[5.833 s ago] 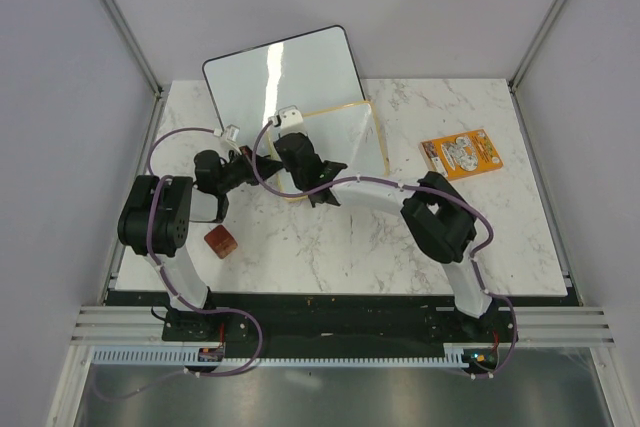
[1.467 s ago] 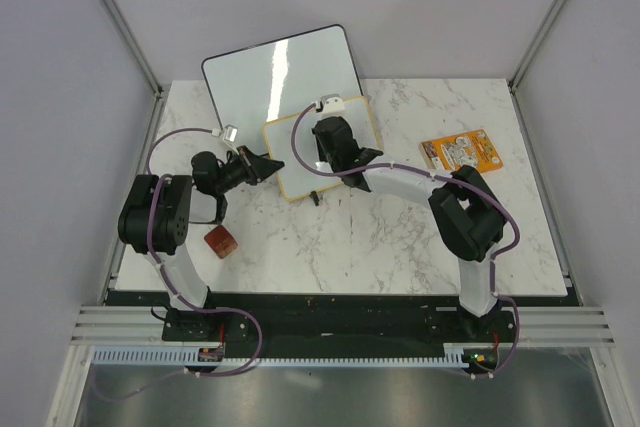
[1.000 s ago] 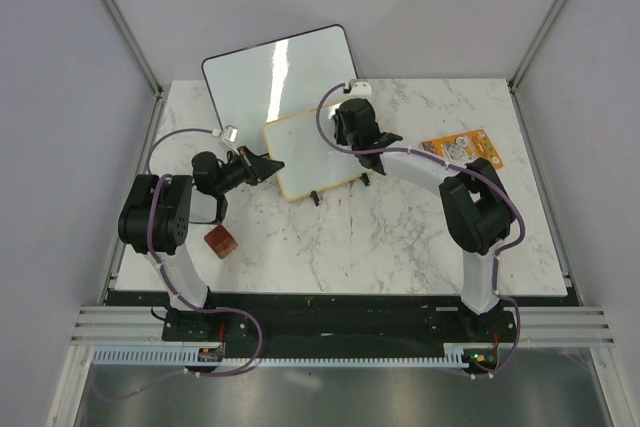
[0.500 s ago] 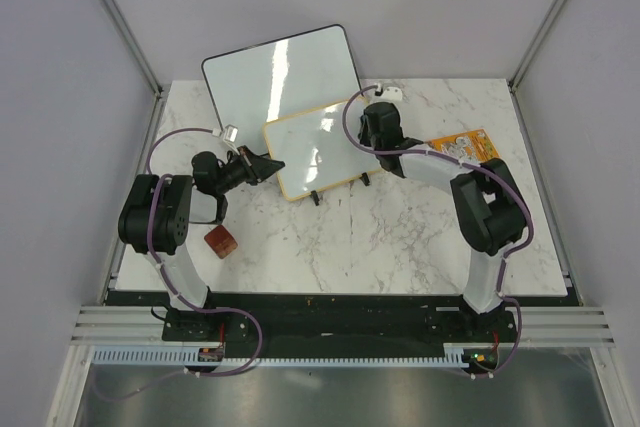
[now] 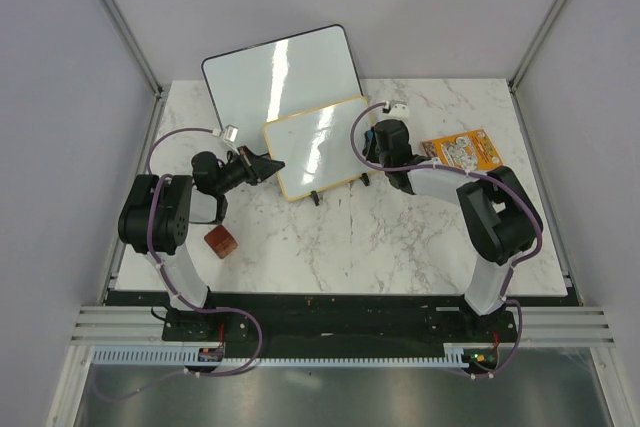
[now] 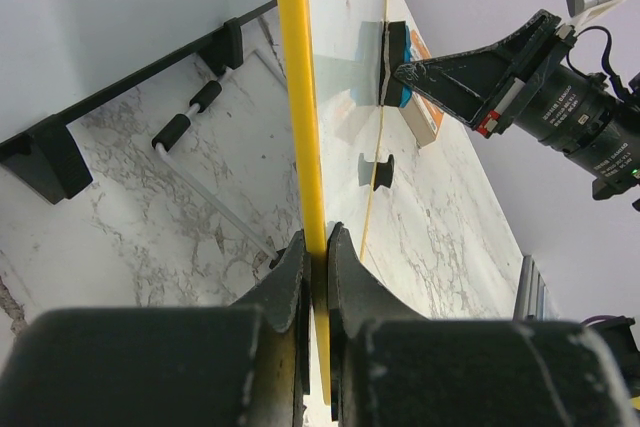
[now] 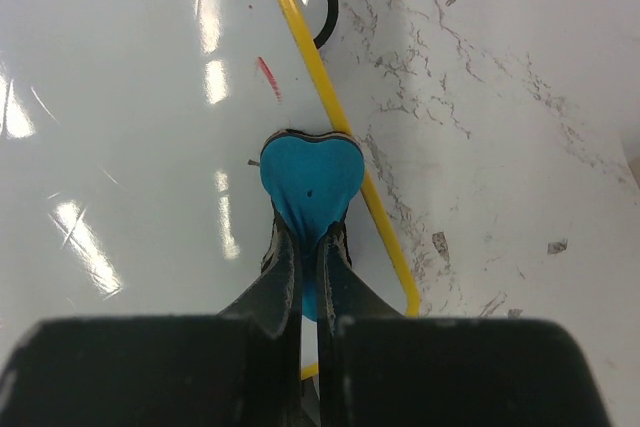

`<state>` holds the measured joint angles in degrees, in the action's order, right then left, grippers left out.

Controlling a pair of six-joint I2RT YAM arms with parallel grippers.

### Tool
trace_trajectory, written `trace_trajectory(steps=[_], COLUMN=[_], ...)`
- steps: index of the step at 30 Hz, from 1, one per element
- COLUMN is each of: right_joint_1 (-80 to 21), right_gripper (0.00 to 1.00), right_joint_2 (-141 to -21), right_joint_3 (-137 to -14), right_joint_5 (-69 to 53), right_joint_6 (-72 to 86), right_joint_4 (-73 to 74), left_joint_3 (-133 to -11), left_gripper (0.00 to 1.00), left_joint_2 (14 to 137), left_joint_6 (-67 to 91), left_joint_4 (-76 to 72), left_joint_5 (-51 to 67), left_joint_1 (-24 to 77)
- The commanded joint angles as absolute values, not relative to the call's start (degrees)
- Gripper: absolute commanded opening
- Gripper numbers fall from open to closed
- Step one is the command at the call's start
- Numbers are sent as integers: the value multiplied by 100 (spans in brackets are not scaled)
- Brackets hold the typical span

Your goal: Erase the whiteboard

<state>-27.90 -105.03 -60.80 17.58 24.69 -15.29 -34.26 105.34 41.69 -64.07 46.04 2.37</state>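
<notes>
While the left tool (image 6: 316,239) clamps the whiteboard (image 5: 320,147), the right tool (image 7: 308,243) pinches a half-hidden eraser (image 7: 305,177).

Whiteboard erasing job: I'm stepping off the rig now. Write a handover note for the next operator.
Left gripper: shut on the yellow frame of the whiteboard, steadying it on its feet.
Right gripper: shut on the blue eraser, against the board near its right frame.
Done: most of the face looks clean.
Left: a short red mark just ahead of the eraser.
</notes>
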Motion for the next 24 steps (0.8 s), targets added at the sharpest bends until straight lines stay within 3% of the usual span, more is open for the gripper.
trace_trajectory(steps=[1, 15, 24], right_joint_1=[-2848, -2777, -2312], right_gripper=[0, 0, 0], right_joint_2=[-10662, -10907, -11057], right_joint_3=[-6011, -7751, -8148], right_joint_5=[1345, 1195, 1090], right_joint_6=[2338, 2092, 2259], right_joint_4=[-571, -281, -18], left_joint_3=[-3349, -3349, -3349], left_gripper=[2, 2, 2], left_joint_2=[10582, 10582, 10582], left_joint_6=[3674, 3674, 3674], left_joint_4=[-6319, -6311, -6319], left_joint_5=[4447, 4438, 4438], left_joint_1=[237, 237, 237])
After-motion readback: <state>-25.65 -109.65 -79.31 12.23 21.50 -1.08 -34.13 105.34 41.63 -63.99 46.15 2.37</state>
